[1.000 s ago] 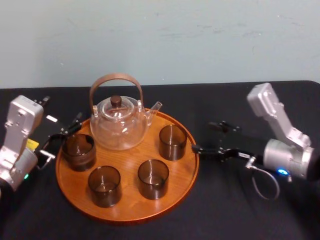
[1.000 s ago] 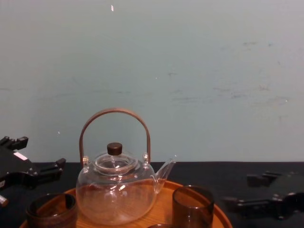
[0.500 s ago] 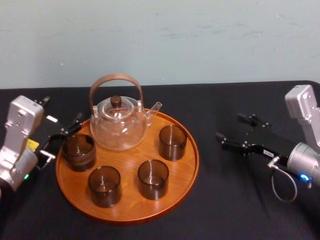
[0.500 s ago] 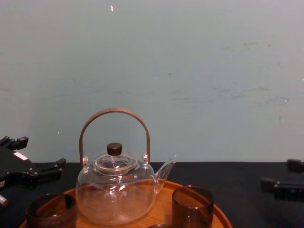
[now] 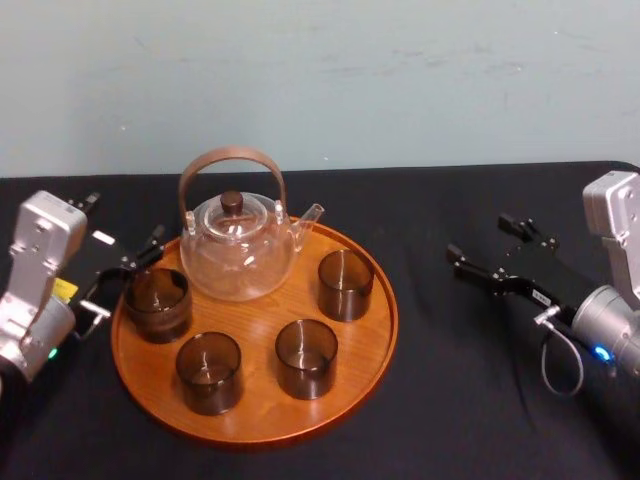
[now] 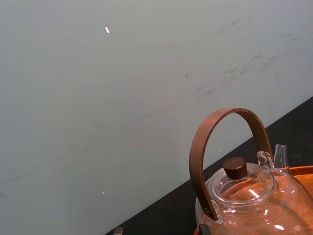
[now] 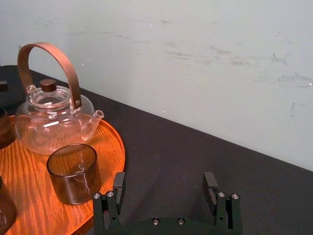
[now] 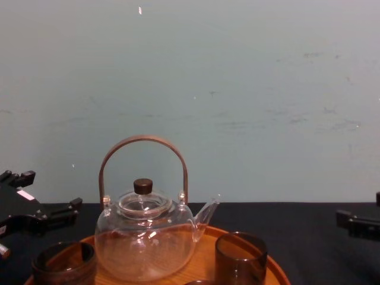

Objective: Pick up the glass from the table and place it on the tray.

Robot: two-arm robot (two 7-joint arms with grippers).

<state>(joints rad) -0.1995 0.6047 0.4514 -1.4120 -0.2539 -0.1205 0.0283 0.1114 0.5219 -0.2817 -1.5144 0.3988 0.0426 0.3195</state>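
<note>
- Looks like placing all but done: the glass (image 5: pixel 345 284) upright on the round wooden tray (image 5: pixel 262 405), right side, beside the glass teapot (image 5: pixel 238 262) and three more glasses (image 5: pixel 208 372).
- Right gripper (image 5: pixel 478 236) well right of the tray, fingers wide apart, nothing held.
- Left gripper (image 5: pixel 125 228) idle by the left rim, spread open, empty.
- Next: probably just keeping clear.
- Smoky brown, see-through, straight-sided, empty.

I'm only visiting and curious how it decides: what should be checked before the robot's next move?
1. The right gripper open, apart from the tray: ok.
2. The right-hand glass upright on tray: ok.
3. The left gripper apart from the back-left glass: cannot tell.
4. The teapot upright on tray: ok.
5. The front-left glass and front-right glass on tray: ok.
</note>
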